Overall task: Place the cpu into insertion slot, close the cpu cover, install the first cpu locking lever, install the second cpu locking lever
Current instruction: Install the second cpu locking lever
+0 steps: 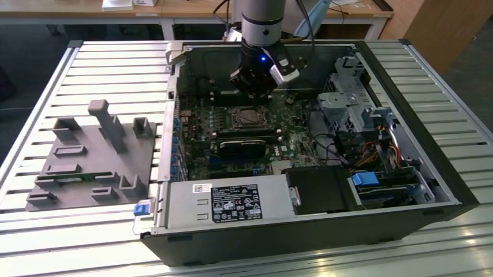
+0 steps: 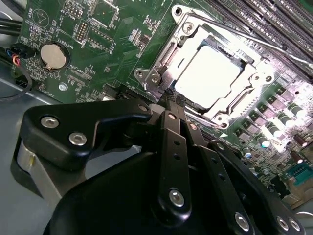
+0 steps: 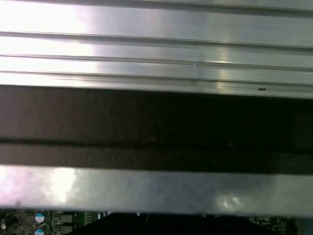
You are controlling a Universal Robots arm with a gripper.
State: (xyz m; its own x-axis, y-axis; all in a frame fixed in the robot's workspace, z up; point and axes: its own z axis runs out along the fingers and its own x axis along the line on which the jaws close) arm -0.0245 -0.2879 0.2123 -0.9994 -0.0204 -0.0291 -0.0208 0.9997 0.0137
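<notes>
hand (image 2: 168,100) – fingers pressed together, holding nothing | tips just beside cpu cover (image 2: 244,98) edge

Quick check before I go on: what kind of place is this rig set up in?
Probably a lab or workshop test bench. An open black desktop computer case lies on a ribbed aluminium slatted table, a grey plastic parts fixture sits beside it, and light wooden desks stand behind.

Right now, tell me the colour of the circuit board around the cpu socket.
Green circuit board, seen best in the second wrist view, around the silvery cpu cover.
</notes>
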